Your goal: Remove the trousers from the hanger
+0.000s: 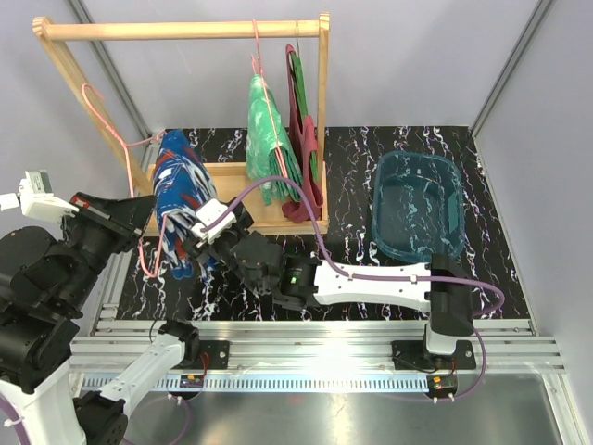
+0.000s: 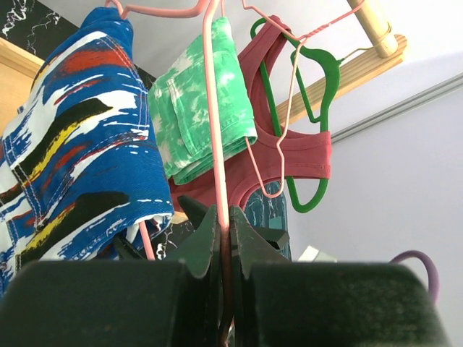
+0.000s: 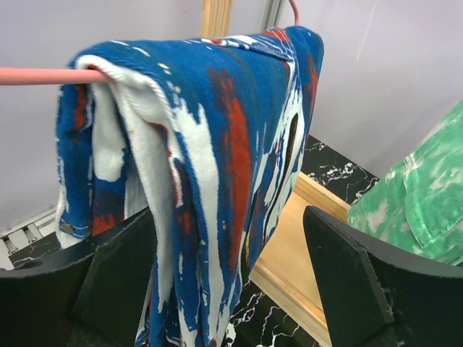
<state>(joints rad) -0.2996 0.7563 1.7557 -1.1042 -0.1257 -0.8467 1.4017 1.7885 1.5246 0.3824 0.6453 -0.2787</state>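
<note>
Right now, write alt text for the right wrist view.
Blue trousers splashed red and white hang folded over a pink hanger, between the open fingers of the right hand. Green mottled trousers show at the right edge, a wooden rack base behind.

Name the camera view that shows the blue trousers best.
The right wrist view: the blue trousers fill the frame, draped over the pink hanger, folds and print sharp. The left wrist view shows them from the side, cut off at its left edge. The top external view shows them small, from above.
</note>
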